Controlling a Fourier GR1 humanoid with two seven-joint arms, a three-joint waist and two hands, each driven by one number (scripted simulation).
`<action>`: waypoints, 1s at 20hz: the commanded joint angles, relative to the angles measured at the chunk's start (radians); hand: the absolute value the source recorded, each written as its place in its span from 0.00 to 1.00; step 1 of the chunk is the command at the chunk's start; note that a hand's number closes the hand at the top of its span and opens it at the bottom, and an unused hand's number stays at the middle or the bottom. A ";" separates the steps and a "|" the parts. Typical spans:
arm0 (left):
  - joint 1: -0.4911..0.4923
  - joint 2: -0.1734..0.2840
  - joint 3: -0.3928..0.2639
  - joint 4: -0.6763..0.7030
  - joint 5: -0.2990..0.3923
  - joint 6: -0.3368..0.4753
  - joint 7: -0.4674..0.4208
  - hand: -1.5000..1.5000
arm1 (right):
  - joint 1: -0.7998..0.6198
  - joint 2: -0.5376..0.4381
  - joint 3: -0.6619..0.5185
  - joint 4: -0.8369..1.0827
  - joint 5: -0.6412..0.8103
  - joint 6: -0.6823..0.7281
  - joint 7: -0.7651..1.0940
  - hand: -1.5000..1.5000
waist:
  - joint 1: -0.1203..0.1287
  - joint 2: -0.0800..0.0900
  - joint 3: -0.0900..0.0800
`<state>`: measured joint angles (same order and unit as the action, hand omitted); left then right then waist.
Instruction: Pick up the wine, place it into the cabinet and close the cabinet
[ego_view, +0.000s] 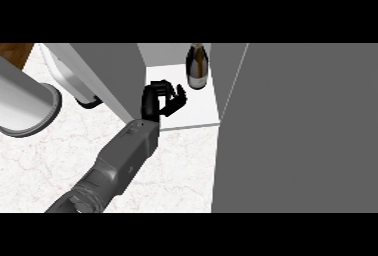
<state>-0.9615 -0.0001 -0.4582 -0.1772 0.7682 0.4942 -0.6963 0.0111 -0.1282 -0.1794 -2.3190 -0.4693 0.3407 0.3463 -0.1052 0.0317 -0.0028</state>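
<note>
Wine (197, 65) upright on cabinet (103, 70) shelf, toward back, between grey walls. One hand (162, 99) in view, by its lower-left entry likely left; empty, fingers curled, clear of bottle, just in front at shelf mouth. Other hand out of view. Big grey door (303, 125) open at right, over worktop (177, 170). Risk: hand clips bottle on withdrawal and topples it; door swung early would hit forearm.

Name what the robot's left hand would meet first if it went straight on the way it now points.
Probably the dark glass wine bottle standing upright on the white cabinet shelf, just beyond the black left hand; depth is unclear, so it might pass beside it.
</note>
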 joint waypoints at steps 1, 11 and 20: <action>-0.031 0.000 0.008 0.010 0.011 -0.011 -0.001 1.00 | 0.003 -0.020 -0.020 0.022 -0.030 0.027 -0.008 0.00 | -0.011 0.004 0.000; -0.144 0.000 0.047 0.078 0.018 -0.011 0.008 1.00 | 0.001 0.013 -0.007 0.033 0.016 0.022 -0.047 0.00 | 0.000 0.006 0.001; -0.179 0.015 0.036 0.143 -0.011 -0.003 0.010 1.00 | 0.033 -0.004 -0.005 -0.023 -0.034 0.027 -0.005 0.00 | -0.014 0.009 0.001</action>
<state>-1.1351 0.0063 -0.4209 -0.0586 0.7672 0.5030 -0.6754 0.0170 -0.1321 -0.1900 -2.3081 -0.4844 0.3612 0.3301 -0.1149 0.0403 -0.0016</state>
